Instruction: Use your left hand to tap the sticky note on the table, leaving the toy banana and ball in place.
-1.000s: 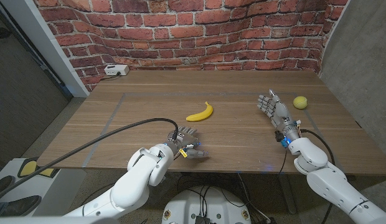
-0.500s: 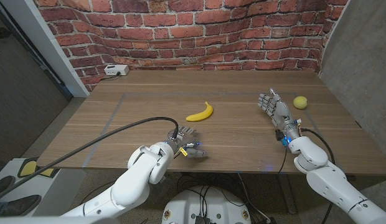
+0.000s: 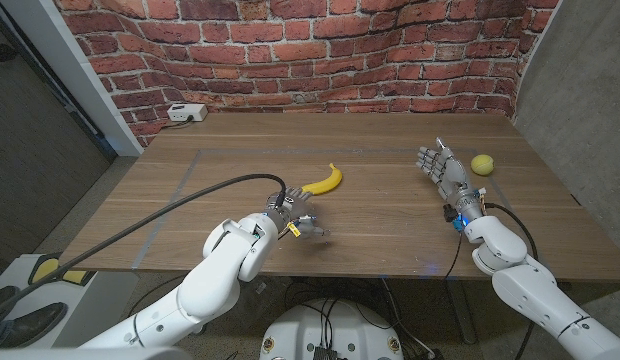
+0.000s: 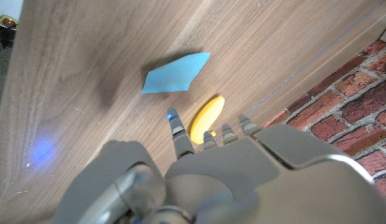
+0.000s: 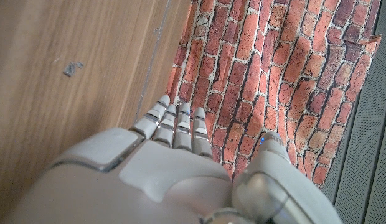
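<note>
A blue sticky note [image 4: 175, 73] lies on the wooden table just beyond the fingertips of my left hand [image 4: 211, 174], which holds nothing and has its fingers stretched out. A yellow toy banana [image 4: 207, 117] lies close to those fingertips. In the head view my left hand [image 3: 298, 222] hovers near the table's front, a little short of the banana [image 3: 322, 181]. The yellow ball [image 3: 481, 164] sits at the right. My right hand [image 3: 442, 170] stands upright beside it, on its left, with fingers spread and nothing in them.
A white box [image 3: 186, 113] with a cable sits at the table's back left corner against the brick wall [image 3: 290, 50]. A black cable [image 3: 180, 210] arcs over the table's front left. Thin lines [image 3: 185, 178] mark the tabletop.
My left hand has moved away from the front edge toward the banana. My right hand has shifted slightly farther from me. Banana and ball lie where they were.
</note>
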Available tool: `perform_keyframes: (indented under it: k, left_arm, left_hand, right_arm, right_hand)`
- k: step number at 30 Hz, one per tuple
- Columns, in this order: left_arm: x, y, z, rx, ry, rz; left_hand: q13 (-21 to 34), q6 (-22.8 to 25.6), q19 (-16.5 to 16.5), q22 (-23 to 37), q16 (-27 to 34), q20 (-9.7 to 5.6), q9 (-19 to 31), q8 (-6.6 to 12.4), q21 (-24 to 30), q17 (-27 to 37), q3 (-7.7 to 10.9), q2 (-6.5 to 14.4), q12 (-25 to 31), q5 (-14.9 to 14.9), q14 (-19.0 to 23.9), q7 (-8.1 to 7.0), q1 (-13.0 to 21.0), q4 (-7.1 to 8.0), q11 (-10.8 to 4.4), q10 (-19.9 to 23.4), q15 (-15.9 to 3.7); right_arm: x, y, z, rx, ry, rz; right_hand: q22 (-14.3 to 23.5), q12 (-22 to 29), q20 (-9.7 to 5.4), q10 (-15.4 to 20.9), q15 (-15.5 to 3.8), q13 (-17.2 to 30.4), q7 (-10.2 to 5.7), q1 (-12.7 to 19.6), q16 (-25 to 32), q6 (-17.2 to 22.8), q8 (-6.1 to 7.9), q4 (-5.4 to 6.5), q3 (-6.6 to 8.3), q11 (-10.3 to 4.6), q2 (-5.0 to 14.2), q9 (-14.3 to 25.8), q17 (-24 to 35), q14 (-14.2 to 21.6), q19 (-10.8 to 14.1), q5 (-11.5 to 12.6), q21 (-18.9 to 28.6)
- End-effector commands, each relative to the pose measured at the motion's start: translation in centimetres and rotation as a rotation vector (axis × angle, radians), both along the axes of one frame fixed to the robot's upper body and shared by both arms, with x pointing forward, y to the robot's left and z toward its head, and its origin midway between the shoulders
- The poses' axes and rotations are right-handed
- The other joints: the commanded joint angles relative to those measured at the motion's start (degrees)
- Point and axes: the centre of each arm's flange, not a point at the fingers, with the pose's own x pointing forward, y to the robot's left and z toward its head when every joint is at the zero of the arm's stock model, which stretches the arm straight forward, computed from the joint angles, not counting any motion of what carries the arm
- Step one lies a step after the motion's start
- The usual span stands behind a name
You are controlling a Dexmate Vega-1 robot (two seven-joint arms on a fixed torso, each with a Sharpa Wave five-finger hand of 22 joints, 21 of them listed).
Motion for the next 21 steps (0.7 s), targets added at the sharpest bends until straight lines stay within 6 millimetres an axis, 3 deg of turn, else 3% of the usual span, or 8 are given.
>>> perform_keyframes:
  k: [1, 4, 7, 9, 13, 18, 21]
  left_arm:
    - [-0.7, 1.6, 2.1, -0.048, -0.133, 0.004]
    - [-0.8, 2.3, 3.3, -0.098, -0.188, 0.009]
    - [-1.1, 2.6, 4.4, -0.152, -0.261, -0.002]
    - [-1.0, 2.8, 4.9, -0.215, -0.303, -0.018]
    - [-0.4, 3.1, 5.4, -0.346, -0.359, -0.042]
    - [0.3, 3.1, 5.4, -0.456, -0.444, -0.06]
    - [1.2, 3.7, 6.0, -0.584, -0.453, -0.098]
  left_hand:
    - [0.03, -4.46, -5.14, 0.02, 0.67, 0.81, 0.0, -1.43, 0.92, -0.02, -0.21, 0.26, 0.3, 0.3, -6.61, 0.08, 0.91, -0.13, -0.1, -5.3, -0.28]
    - [0.02, -6.33, -4.18, -0.01, 0.74, 1.05, 0.05, -1.58, 1.21, -0.05, -0.24, 0.25, 0.41, 0.31, -5.89, 0.05, 1.18, -0.13, 0.37, -4.56, -0.14]
    - [0.01, -9.64, -3.35, -0.06, 0.97, 1.31, 0.11, -1.84, 1.41, -0.08, -0.33, 0.19, 0.54, 0.32, -4.57, 1.12, 1.44, -0.08, 0.75, -3.48, -0.09]
    - [-0.06, -8.88, -1.42, -0.14, 1.48, 1.66, 0.14, -0.86, 1.98, -0.13, -0.46, 0.08, 1.13, 0.3, -2.23, 1.17, 1.71, -0.06, -0.21, -1.02, -0.5]
    - [-0.17, -9.42, 1.55, -0.28, 1.88, 1.78, 0.13, -0.74, 2.8, -0.27, -0.61, -0.02, 1.9, 0.28, 0.68, 1.47, 2.2, -0.09, -1.42, 2.67, -0.76]
    - [-0.26, -12.06, 3.47, -0.45, 2.25, 1.66, 0.16, -1.17, 3.1, -0.39, -0.75, -0.09, 2.56, 0.22, 3.6, 3.6, 2.67, -0.12, -1.63, 6.33, -1.26]
    - [-0.31, -12.31, 4.73, -0.57, 2.56, 1.68, 0.19, -0.83, 3.24, -0.44, -0.89, -0.14, 2.92, 0.14, 5.6, 4.12, 2.82, -0.06, -1.56, 8.52, -1.83]
  right_arm:
    - [0.4, 1.7, 0.4, 0.01, -0.035, 0.0]
    - [0.8, 2.4, 0.3, 0.021, -0.028, 0.013]
    - [1.1, 2.9, 0.5, 0.016, -0.031, 0.016]
    - [1.4, 3.0, 0.7, 0.02, -0.039, 0.02]
    - [1.7, 3.4, 1.2, 0.015, -0.049, 0.025]
    - [1.5, 3.5, 1.9, -0.005, -0.066, 0.029]
    - [1.1, 3.5, 2.5, -0.031, -0.075, 0.029]
  right_hand:
    - [0.18, 0.11, -0.21, 0.49, 0.18, 0.33, -0.15, -0.31, 0.05, 0.56, 0.04, -0.29, -0.04, 0.23, 0.04, 0.12, 0.15, 0.23, 0.34, 0.37, -0.21]
    - [0.18, 0.13, -0.19, 0.52, 0.18, 0.33, -0.17, -0.32, 0.04, 0.57, 0.04, -0.29, -0.05, 0.17, 0.04, 0.12, 0.15, 0.22, 0.32, 0.37, -0.22]
    - [0.19, 0.12, -0.2, 0.52, 0.2, 0.34, -0.18, -0.32, 0.03, 0.61, 0.06, -0.3, -0.06, 0.17, 0.03, 0.12, 0.15, 0.2, 0.34, 0.37, -0.23]
    - [0.19, 0.12, -0.2, 0.52, 0.23, 0.34, -0.2, -0.32, 0.04, 0.63, 0.06, -0.3, -0.06, 0.22, 0.03, 0.12, 0.15, 0.21, 0.34, 0.37, -0.23]
    - [0.19, 0.11, -0.22, 0.51, 0.17, 0.35, -1.33, -0.43, 0.04, 3.56, 1.15, -0.27, -0.09, 0.19, 0.13, 0.26, 0.15, 0.24, 0.33, 0.37, -0.32]
    - [0.19, 0.18, -0.2, 0.66, 0.18, 0.36, -1.45, -0.41, 0.03, 3.63, 1.12, -0.29, -0.09, 0.17, 0.15, 0.31, 0.14, 0.24, 0.34, 0.37, -0.34]
    - [0.19, 0.26, -0.18, 0.86, 0.18, 0.36, -1.39, -0.39, 0.13, 2.9, 0.78, -0.33, -0.1, 0.01, 0.14, 0.33, 0.13, 0.52, 0.36, 0.37, -0.36]
